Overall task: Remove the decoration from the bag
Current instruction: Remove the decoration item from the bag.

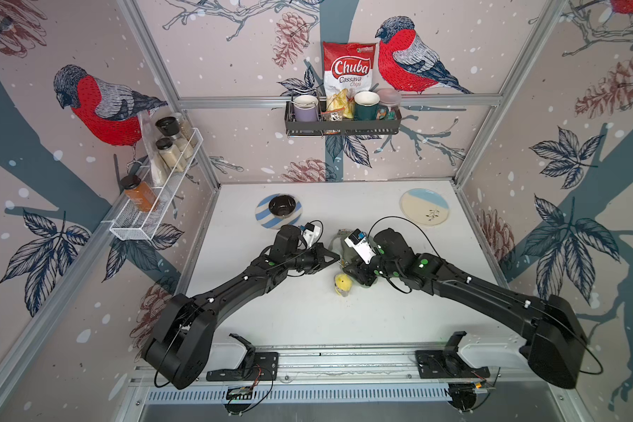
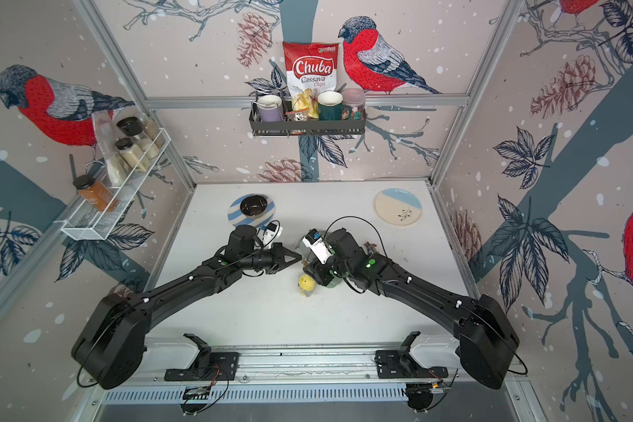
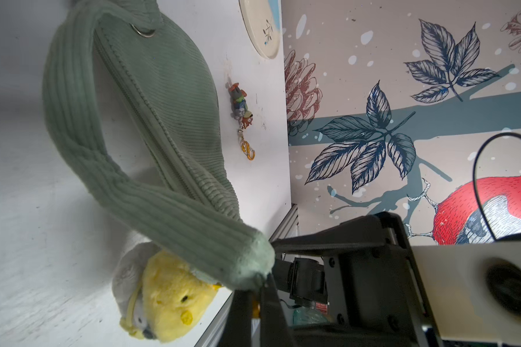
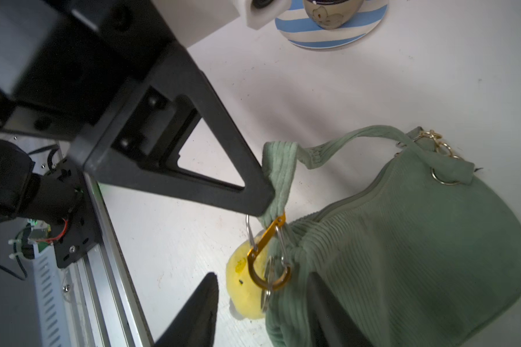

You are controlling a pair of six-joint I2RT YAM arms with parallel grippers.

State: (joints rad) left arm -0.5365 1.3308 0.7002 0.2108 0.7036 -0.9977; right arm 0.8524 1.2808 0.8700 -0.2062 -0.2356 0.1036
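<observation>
The sage-green corduroy bag (image 4: pixel 418 240) lies on the white table, mostly hidden under the arms in both top views. Its strap (image 4: pixel 280 174) is lifted, with my left gripper (image 3: pixel 262 282) shut on it just above an orange carabiner (image 4: pixel 268 255). That carabiner clips the decoration, a yellow plush chick (image 3: pixel 169 294), to the strap's end; the chick (image 1: pixel 342 284) hangs above the table. My right gripper (image 4: pixel 262 303) is open, one finger on each side of the carabiner and chick, the far finger against the bag.
A small figure keychain (image 3: pixel 241 111) with its own orange clip lies on the table beyond the bag. A dark bowl (image 1: pixel 282 206) on a striped plate stands at the back left, a cream-and-blue plate (image 1: pixel 424 206) at the back right. Wall racks hold jars and mugs.
</observation>
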